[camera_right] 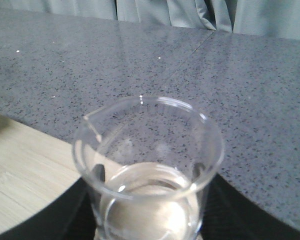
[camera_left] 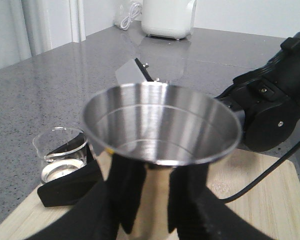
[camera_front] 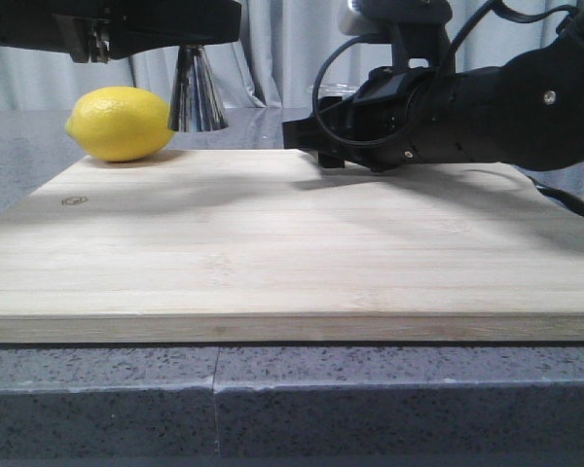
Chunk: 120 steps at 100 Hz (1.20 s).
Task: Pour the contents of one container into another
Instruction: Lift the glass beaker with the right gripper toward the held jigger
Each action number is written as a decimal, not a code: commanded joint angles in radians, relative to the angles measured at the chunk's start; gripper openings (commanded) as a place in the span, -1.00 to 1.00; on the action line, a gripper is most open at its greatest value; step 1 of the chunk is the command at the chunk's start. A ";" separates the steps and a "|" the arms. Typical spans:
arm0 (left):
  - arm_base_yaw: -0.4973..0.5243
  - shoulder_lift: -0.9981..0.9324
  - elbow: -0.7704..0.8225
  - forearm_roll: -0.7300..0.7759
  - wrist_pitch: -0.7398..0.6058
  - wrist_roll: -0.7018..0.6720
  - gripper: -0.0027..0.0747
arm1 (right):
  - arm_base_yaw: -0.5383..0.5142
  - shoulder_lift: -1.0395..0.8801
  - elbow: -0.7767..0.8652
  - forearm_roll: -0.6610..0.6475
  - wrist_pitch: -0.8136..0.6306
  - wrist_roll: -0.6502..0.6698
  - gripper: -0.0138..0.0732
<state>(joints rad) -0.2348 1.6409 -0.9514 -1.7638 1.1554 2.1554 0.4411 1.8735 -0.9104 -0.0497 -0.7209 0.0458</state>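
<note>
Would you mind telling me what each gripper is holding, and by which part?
The left gripper holds the steel jigger by its lower body, below the upper cup. The right gripper holds the glass beaker around its lower walls.

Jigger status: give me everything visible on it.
The steel jigger is a shiny, mirror-polished cone-shaped cup, its wide mouth open upward and apparently empty inside, with a faint line around the inner wall. A hint of gold shows low on its side. It stands upright, clamped in the left pincer, whose black fingers press its lower body. In the front view it hangs above the bamboo board, touching nothing else, beside the lemon.
</note>
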 commanded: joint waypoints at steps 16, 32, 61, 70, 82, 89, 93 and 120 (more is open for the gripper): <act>-0.009 -0.046 -0.031 -0.086 0.101 -0.006 -0.40 | -0.007 -0.061 -0.029 -0.044 -0.075 -0.013 0.03; -0.009 -0.046 -0.031 -0.086 0.101 -0.006 -0.40 | -0.007 -0.142 -0.029 -0.061 -0.017 -0.013 0.03; -0.009 -0.046 -0.031 -0.086 0.101 -0.006 -0.40 | -0.007 -0.371 -0.029 -0.149 0.249 -0.013 0.03; -0.009 -0.046 -0.031 -0.086 0.101 -0.006 -0.40 | -0.002 -0.443 -0.031 -0.181 0.338 -0.013 0.03; -0.009 -0.046 -0.031 -0.086 0.101 -0.006 -0.40 | 0.022 -0.518 -0.065 -0.202 0.506 -0.013 0.03; -0.009 -0.046 -0.031 -0.086 0.101 -0.006 -0.40 | 0.045 -0.547 -0.095 -0.228 0.610 -0.013 0.03; -0.009 -0.046 -0.031 -0.086 0.101 -0.006 -0.40 | 0.062 -0.556 -0.122 -0.235 0.670 -0.013 0.03; -0.009 -0.046 -0.031 -0.086 0.101 -0.006 -0.40 | 0.171 -0.562 -0.273 -0.361 0.922 -0.013 0.03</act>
<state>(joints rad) -0.2348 1.6409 -0.9514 -1.7638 1.1554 2.1554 0.5860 1.3504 -1.1140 -0.3517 0.2105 0.0437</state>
